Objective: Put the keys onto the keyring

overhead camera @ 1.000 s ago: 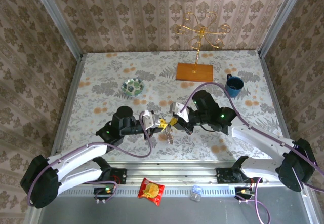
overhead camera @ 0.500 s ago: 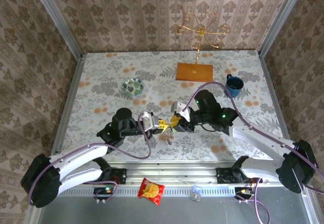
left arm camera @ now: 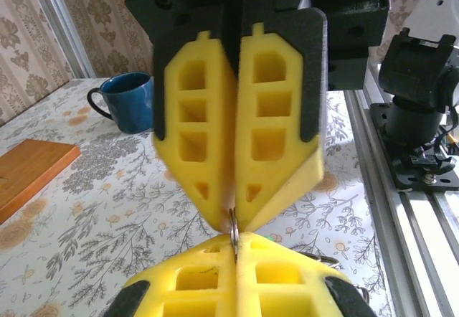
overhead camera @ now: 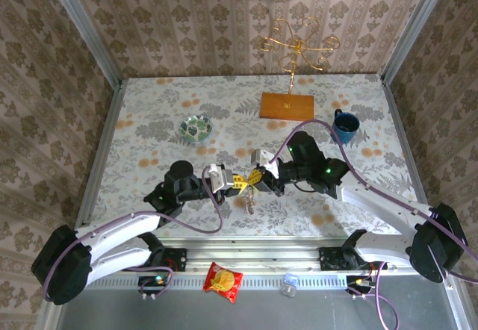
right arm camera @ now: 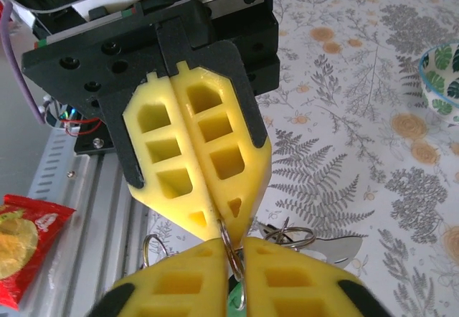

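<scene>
Silver-grey metal, thin wire: keyring [right arm camera: 228, 249]. It is seen edge-on, upright, low in the middle of the right wrist view, and again low centre in the left wrist view [left arm camera: 234, 236]. In the top view it sits at the centre of the frame, a little below the middle.

Hold: pinched from both sides.
- The left gripper [overhead camera: 237, 183] is fully closed on it from the left.
- The right gripper [overhead camera: 258, 178] is nearly closed on it from the right.
- The yellow tips meet nose to nose with the wire between them.

Keys [overhead camera: 249, 198]: a dull grey cluster dangling from the ring, just below the meeting tips. Whether its lower end touches the table [overhead camera: 149, 136] cannot be told.

Change: a second ago the right gripper's tips stood a short gap to the right of the left's. Half a second ago they were closing in, and now they touch. This is judged to be a fresh hold taken hard beside the left's pinch, likely to work a key round the coil. Whether any key is fully threaded cannot be told.

Orientation:
- The ring's plane runs top to bottom in both wrist views.
- The cluster's long axis runs top to bottom in the top view, with its free end toward the lower edge.
- One flat blade in the right wrist view points to the right of the frame.

Surroundings: patterned bowl [overhead camera: 196, 128], upper left of centre; blue mug [overhead camera: 345, 125], right.
</scene>
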`<state>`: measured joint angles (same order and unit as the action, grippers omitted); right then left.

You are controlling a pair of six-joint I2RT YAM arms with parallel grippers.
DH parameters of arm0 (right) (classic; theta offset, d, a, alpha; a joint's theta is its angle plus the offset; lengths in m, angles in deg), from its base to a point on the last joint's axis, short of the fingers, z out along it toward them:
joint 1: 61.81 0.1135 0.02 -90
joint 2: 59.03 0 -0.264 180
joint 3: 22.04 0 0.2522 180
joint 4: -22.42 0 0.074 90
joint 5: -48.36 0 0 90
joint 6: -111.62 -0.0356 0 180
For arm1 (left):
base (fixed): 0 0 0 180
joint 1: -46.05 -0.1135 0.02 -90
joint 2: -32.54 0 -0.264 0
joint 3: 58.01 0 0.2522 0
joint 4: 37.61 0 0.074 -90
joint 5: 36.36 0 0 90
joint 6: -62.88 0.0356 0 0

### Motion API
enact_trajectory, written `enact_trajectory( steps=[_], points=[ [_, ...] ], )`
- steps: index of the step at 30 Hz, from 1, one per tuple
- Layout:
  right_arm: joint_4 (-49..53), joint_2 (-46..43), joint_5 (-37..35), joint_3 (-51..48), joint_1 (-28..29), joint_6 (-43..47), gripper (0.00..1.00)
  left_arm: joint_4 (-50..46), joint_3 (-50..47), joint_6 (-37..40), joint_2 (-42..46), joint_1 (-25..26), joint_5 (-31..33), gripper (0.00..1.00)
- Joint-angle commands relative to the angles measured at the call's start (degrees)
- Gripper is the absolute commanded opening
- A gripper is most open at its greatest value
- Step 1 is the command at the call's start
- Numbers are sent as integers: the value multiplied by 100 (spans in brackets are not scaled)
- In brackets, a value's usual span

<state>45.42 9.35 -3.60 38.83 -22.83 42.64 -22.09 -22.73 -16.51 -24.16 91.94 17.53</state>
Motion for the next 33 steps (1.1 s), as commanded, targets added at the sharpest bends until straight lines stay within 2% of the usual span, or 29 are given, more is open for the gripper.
enact_trajectory(
  steps=[1, 3, 5, 7, 10, 12, 17, 22, 23, 25, 27, 33],
  points=[
    [-139, 146, 128, 35, -8, -45, 0, 452, -4, -112, -33, 52, -199, 0],
    [110, 169, 129, 173, -6, 90, 0, 360, 14, -121, 14, 52, -115, 0],
    [389, 176, 75, 333, 0, 264, 0, 120, 49, -63, 69, 51, 122, 14],
    [680, 182, -16, 504, 11, 456, 0, -298, 162, 70, 107, 52, 236, 23],
    [1298, 271, -338, 843, 134, 908, 0, -1188, 481, 370, 101, 47, 336, 26],
    [1780, 406, -546, 1121, 241, 1246, 0, -1486, 618, 482, 83, 51, 383, 25],
    [2586, 696, -873, 1615, 460, 1711, 0, -1549, 739, 555, 81, 52, 387, 22],
    [2438, 640, -710, 1682, 519, 1623, 0, -1632, 827, 633, 28, 59, 282, 2],
    [2230, 546, -678, 1582, 487, 1487, 3, -1644, 836, 642, 20, 55, 257, 0],
    [1792, 357, -584, 1342, 348, 1168, 18, -1632, 812, 629, 28, 59, 239, 0],
    [1442, 163, -438, 1063, 190, 854, 27, -1540, 761, 594, 54, 59, 223, 0],
    [916, -105, -464, 437, 26, 350, 31, -1141, 573, 468, 116, 59, 175, 0]
  ],
)
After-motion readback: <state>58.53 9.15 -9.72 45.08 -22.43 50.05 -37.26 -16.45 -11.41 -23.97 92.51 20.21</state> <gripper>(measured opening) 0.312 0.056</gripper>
